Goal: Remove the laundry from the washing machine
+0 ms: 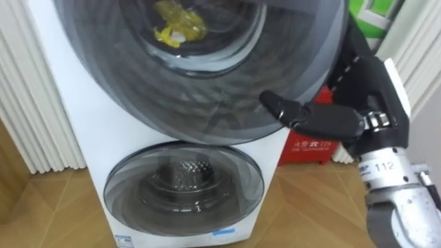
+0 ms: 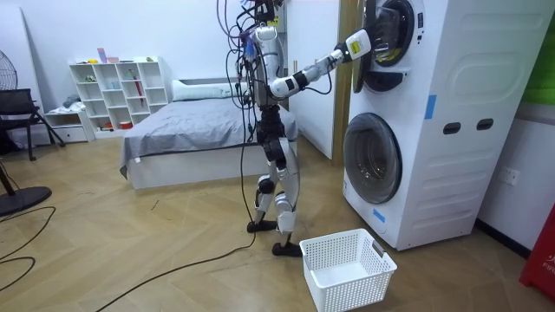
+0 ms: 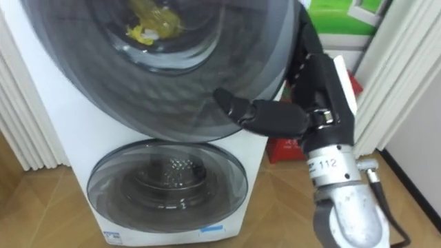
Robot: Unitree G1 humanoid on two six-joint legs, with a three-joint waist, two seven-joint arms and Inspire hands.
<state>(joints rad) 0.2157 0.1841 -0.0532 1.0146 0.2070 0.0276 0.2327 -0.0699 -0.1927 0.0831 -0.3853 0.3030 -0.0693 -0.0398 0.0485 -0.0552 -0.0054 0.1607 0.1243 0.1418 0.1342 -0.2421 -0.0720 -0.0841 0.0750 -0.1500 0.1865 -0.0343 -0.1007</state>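
A yellow garment (image 1: 176, 24) lies inside the upper drum and shows through the big round dark glass door (image 1: 207, 89). My right hand (image 1: 358, 103) is at that door's right rim. Its thumb (image 1: 282, 107) lies across the front of the glass and its fingers (image 1: 350, 38) run up along the rim's edge, so the rim sits pinched between them. In the room view I stand facing the stacked white machines (image 2: 451, 104) with the right hand (image 2: 355, 43) raised to the upper door (image 2: 386, 39).
The lower machine's round door (image 1: 182, 182) is closed, its steel drum visible behind the glass. A white laundry basket (image 2: 347, 269) stands on the wood floor by my feet. A red box (image 1: 310, 148) sits right of the machine, and white curtains (image 1: 27, 103) hang left.
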